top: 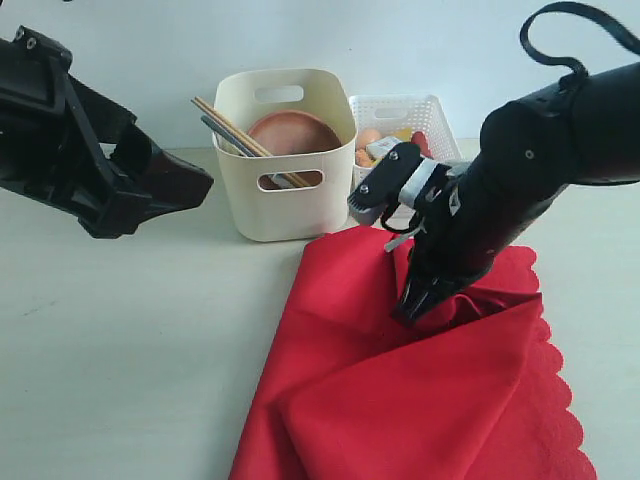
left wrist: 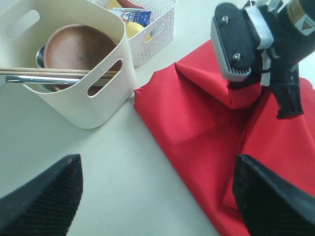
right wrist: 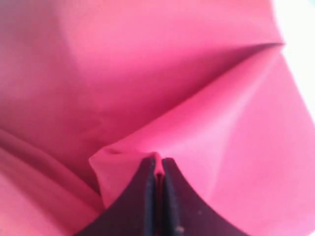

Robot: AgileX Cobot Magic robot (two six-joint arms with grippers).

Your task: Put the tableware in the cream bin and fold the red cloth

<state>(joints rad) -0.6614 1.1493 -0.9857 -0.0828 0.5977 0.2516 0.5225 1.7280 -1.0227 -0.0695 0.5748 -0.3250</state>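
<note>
Pale tabletop (top: 130,330) — white basket (top: 400,108) beside cream bin (top: 290,215); right gripper (right wrist: 158,164) pinches red cloth (top: 400,400), left gripper (left wrist: 157,164) gapes wide.

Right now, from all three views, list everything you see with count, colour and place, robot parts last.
cream bin: one, cream, back of the table.
round plate: one, brown, inside the cream bin.
chopsticks: one pair, light wood, in the bin, ends past its rim.
knife: one, silver, in the bin beside the chopsticks.
basket: one, white lattice, right of the bin.
milk carton: one, blue and white, in the basket.
lemon: one, yellow, in the basket.
red cloth: one, red, partly folded, front right.
table: one, pale.
left gripper: one, black, open, above bare table.
right gripper: one, black, shut on a fold of the red cloth.
</note>
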